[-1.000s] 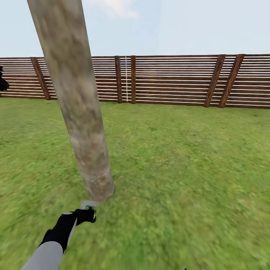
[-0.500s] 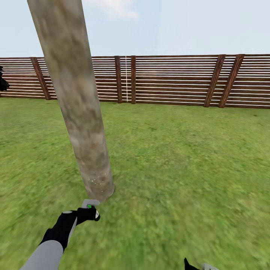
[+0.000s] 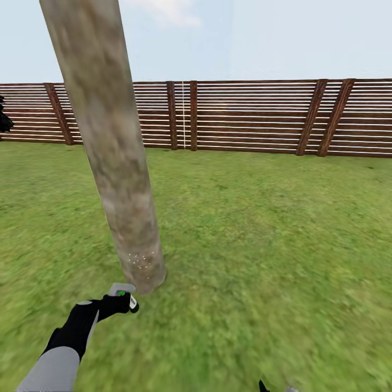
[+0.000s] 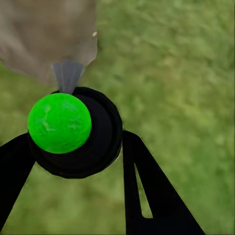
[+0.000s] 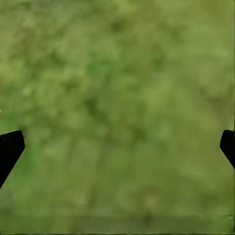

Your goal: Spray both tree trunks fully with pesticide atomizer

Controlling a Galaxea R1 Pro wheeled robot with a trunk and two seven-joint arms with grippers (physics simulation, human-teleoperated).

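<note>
A thick grey-beige tree trunk (image 3: 109, 147) rises from the grass at the left of the head view. Close to its base, my left gripper (image 3: 124, 300) is shut on the pesticide atomizer (image 3: 122, 291), a small dark bottle with a whitish head and a green spot. In the left wrist view the atomizer (image 4: 73, 129) sits between the black fingers (image 4: 147, 186), its grey nozzle pointing at the trunk (image 4: 44, 39). Small white specks (image 3: 139, 260) dot the trunk low down. My right gripper (image 5: 117, 147) hangs open above bare grass, nothing between its fingers.
A brown slatted wooden fence (image 3: 256, 117) closes off the lawn (image 3: 261, 228) at the back. A dark bush (image 3: 4, 117) pokes in at the left edge. Open grass stretches to the right of the trunk.
My left gripper with the atomizer has shifted left and slightly up, staying by the trunk's base. The specks on the trunk sit a little higher. The right gripper's tip dropped lower at the bottom edge.
</note>
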